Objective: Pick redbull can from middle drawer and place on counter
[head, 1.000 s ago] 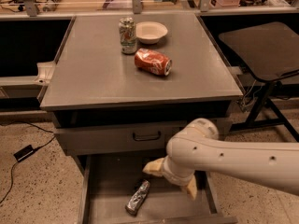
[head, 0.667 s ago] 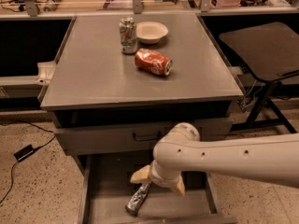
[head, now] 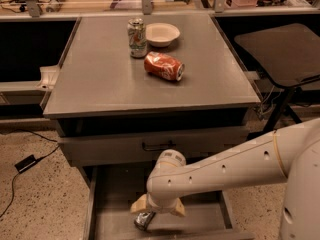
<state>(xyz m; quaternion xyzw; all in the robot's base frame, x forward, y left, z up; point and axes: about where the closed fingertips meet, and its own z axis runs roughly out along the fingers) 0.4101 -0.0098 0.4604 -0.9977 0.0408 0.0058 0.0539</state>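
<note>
Grey middle drawer [head: 202,226], hand [head: 158,211] over redbull can [head: 144,220]

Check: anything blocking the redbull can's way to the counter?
Nothing separates the gripper from the redbull can in the middle drawer. It must clear the upper drawer front and counter edge; red can, green-and-white can and bowl sit farther back.

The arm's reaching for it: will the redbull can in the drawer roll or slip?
The redbull can lies on its side on the flat drawer floor, so a nudge would probably roll it. Its shiny metal likely feels slippery to the gripper, which hangs right above it.
</note>
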